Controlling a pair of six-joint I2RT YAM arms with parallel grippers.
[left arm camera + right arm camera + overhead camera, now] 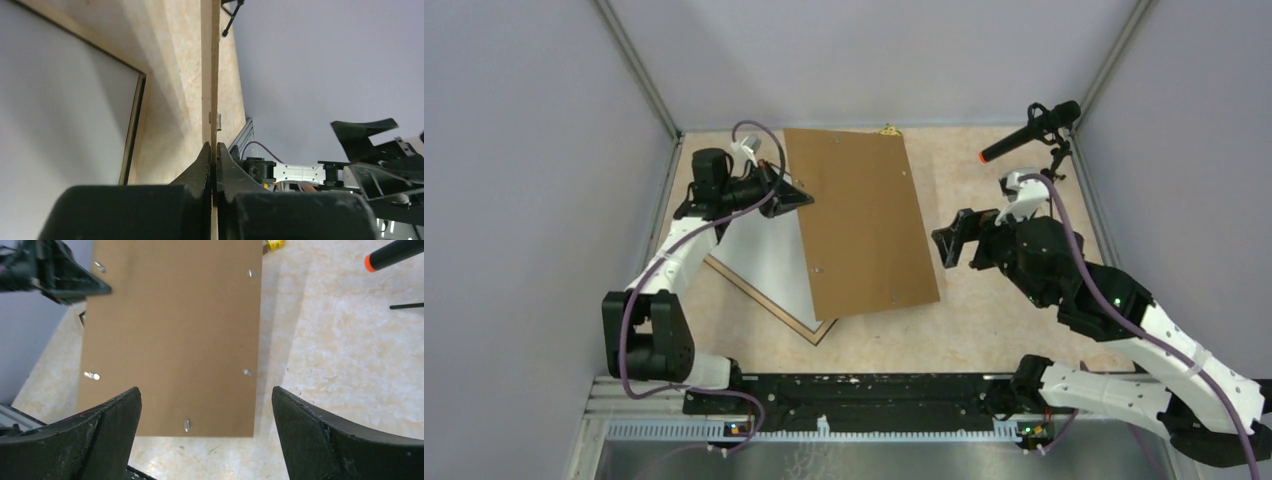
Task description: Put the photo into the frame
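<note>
The left gripper (pixel 214 150) pinches, fingers pressed together, the nearest edge of the plain brown rectangular backing board (pixel 864 220), and just below lies the thin wood-rimmed rectangular frame (pixel 776 306) with a white sheet (pixel 762 255) inside, perhaps the photo face down. Past the board's far edge the right gripper (pixel 205 395) stands spread wide, touching nothing, so that lone thin pinch could let the board swing or slip onto the sheet. Only the left wrist view shows the pinch edge-on; only the top view shows board overlapping frame.

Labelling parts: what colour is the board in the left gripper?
The backing board is plain brown; clearest in the right wrist view.
</note>
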